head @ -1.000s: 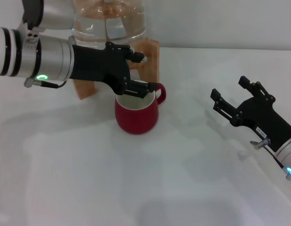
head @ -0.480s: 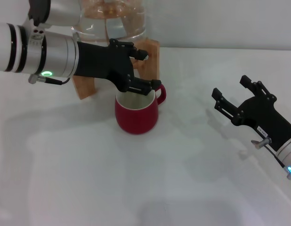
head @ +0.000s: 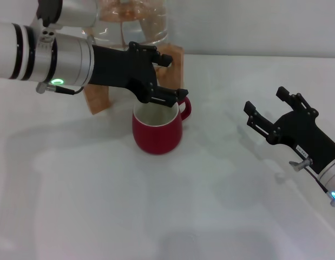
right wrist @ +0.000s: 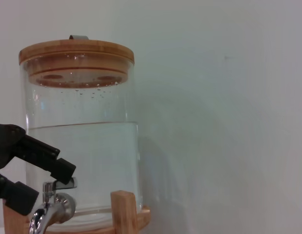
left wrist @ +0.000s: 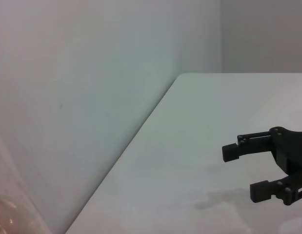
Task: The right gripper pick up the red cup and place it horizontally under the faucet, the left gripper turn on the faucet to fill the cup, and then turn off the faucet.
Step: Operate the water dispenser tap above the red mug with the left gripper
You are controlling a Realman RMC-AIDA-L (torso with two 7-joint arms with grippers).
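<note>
We are working the lever with our left hand (head: 166, 78), which is reaching across above the red cup (head: 156, 129); its fingers are spread, one by the faucet (right wrist: 54, 205) and the lower one over the cup's rim. The cup is standing upright on the table (head: 210, 206) just in front of the wooden stand (head: 175, 67), mouth up, under the spout. To do this step well, we judge we should be pressing the lever squarely with one finger, keeping the lower finger from nudging the cup, and watching the level so we close the tap before it spills.

Our right hand (head: 267, 111) is resting well off to the side, fingers apart and holding nothing.

The head view is showing the cup and both arms, but our arm is hiding the tap. The right wrist view is giving us the chrome faucet itself, our left fingers (right wrist: 41, 153) bracketing its lever, and the glass jar (right wrist: 85, 161) still well over half full. The left wrist view is showing only the wall, the edge of the glass jar, bare table and the right hand (left wrist: 248, 168) far off.
</note>
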